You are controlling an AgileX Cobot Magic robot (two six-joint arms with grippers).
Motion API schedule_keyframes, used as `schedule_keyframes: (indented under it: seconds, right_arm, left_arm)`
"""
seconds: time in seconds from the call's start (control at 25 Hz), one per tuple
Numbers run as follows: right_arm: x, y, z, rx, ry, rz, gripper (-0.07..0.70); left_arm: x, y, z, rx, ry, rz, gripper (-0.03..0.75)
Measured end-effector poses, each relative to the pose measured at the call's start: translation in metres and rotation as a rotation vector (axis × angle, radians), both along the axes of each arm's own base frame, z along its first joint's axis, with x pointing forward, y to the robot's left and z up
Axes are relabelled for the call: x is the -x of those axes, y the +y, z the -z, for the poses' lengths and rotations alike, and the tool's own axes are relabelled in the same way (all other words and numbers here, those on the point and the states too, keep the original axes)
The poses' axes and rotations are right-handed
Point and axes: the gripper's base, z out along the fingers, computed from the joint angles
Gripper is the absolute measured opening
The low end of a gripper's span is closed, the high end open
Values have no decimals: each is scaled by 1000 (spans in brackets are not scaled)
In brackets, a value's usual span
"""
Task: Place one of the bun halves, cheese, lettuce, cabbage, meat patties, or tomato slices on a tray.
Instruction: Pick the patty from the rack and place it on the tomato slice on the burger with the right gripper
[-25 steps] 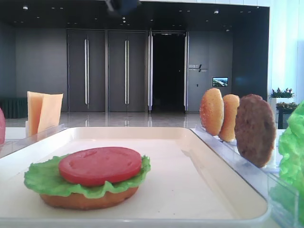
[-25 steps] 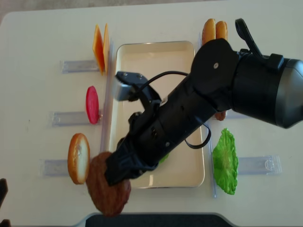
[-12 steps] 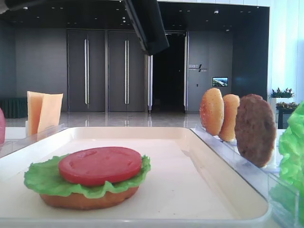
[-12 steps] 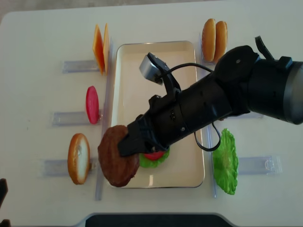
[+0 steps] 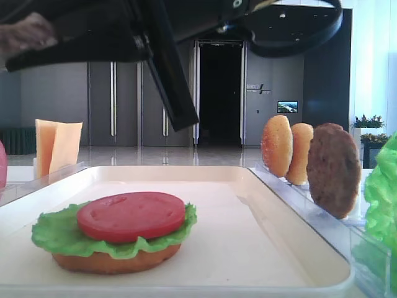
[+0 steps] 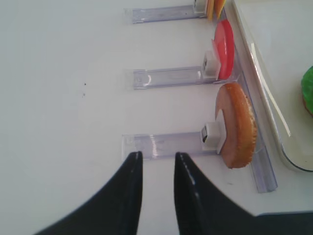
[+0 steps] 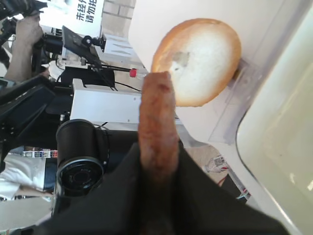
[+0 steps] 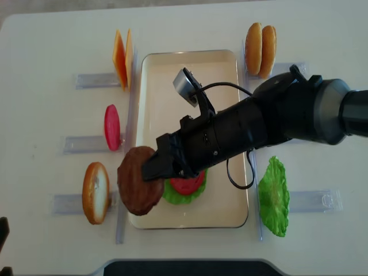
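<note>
**Meat patty held over the tray's left edge**

A dark-brown meat patty (image 8: 138, 180) is clamped between the jaws of the right gripper (image 8: 156, 167), whose black arm reaches across the cream tray (image 8: 190, 63) from the right. In the overhead view the patty overlaps the tray's left rim, just left of the stack on the tray. In the right wrist view the patty (image 7: 157, 128) is seen edge-on, gripped between the dark fingers (image 7: 117, 191), with a bun half (image 7: 196, 61) standing in a clear rack beyond it and the tray's corner (image 7: 274, 142) at the right.

The stack lies in the near-left part of the tray: a flat bun bottom (image 5: 116, 261), a green lettuce leaf (image 5: 56, 234) on it, and a red tomato slice (image 5: 131, 215) on top.

Left of the tray, three clear racks are seen, holding cheese slices (image 8: 122, 57) at the far end, a second tomato slice (image 8: 112, 127) in the middle and the bun half (image 8: 95, 192) nearest. Right of the tray, two bun halves (image 8: 260, 42) stand side by side at the far end, a second lettuce leaf (image 8: 273, 196) stands in a rack near the front, and a second patty (image 5: 333, 169) is seen upright in the low view.

The left gripper (image 6: 155, 161) hangs away from the tray, above the bare table (image 6: 58, 98), its black fingers nearly closed with a narrow gap, holding nothing.
</note>
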Motion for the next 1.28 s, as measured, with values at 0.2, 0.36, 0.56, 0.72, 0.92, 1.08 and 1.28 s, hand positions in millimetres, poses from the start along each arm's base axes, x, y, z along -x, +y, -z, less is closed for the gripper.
schedule_keyframes:
  seconds: [0.2, 0.36, 0.56, 0.72, 0.92, 1.08, 1.28]
  right_arm:
    - [-17, -10, 11, 16, -1, 44, 128]
    - [-25, -19, 15, 26, -11, 56, 128]
    - [-28, -29, 22, 80, -28, 41, 128]
    - [-25, -40, 37, 140, -15, 65, 128]
    - [-29, -49, 41, 146, -12, 101, 128]
    - [-32, -50, 41, 138, -15, 129, 128]
    - [-33, -50, 46, 148, -1, 136, 128]
  left_arm:
    - [0, 0, 0, 0, 0, 0, 169]
    - [0, 0, 0, 0, 0, 0, 165]
    - [0, 0, 0, 0, 0, 0, 162]
    - [0, 0, 0, 0, 0, 0, 162]
    - [0, 0, 0, 0, 0, 0, 162]
    - [0, 0, 0, 0, 0, 0, 162]
    - [0, 0, 0, 0, 0, 0, 162]
